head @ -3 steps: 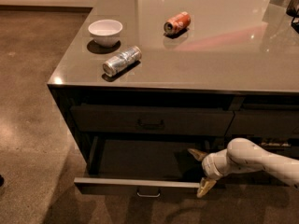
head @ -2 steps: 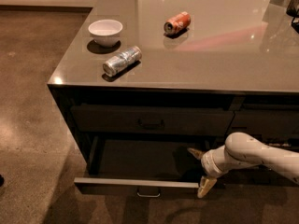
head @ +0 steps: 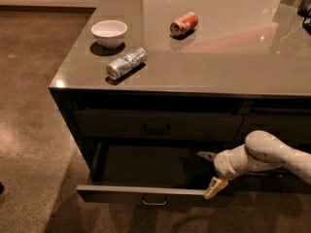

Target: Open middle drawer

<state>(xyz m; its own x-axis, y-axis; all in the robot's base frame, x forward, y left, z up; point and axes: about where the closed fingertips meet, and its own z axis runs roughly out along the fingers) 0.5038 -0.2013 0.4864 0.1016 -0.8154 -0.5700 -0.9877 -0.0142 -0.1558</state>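
Observation:
The middle drawer (head: 141, 193) stands pulled out from the dark counter, with its long dark tray (head: 146, 166) exposed and its small bar handle (head: 154, 201) on the front edge. The closed top drawer (head: 156, 125) sits above it. My gripper (head: 210, 173) is at the right end of the open drawer, reaching in from the right. Its fingers are spread apart; the lower fingertip (head: 213, 189) lies by the drawer's front edge and the upper one is over the tray. It holds nothing.
On the grey countertop (head: 218, 57) lie a white bowl (head: 109, 32), a silver can (head: 126, 63) on its side and an orange can (head: 183, 24) on its side. A narrower drawer stack (head: 279, 125) is to the right. Brown floor (head: 34, 106) lies to the left.
The drawer has stayed at the same extension. My arm's elbow has lifted slightly; the gripper has hardly moved and stays open.

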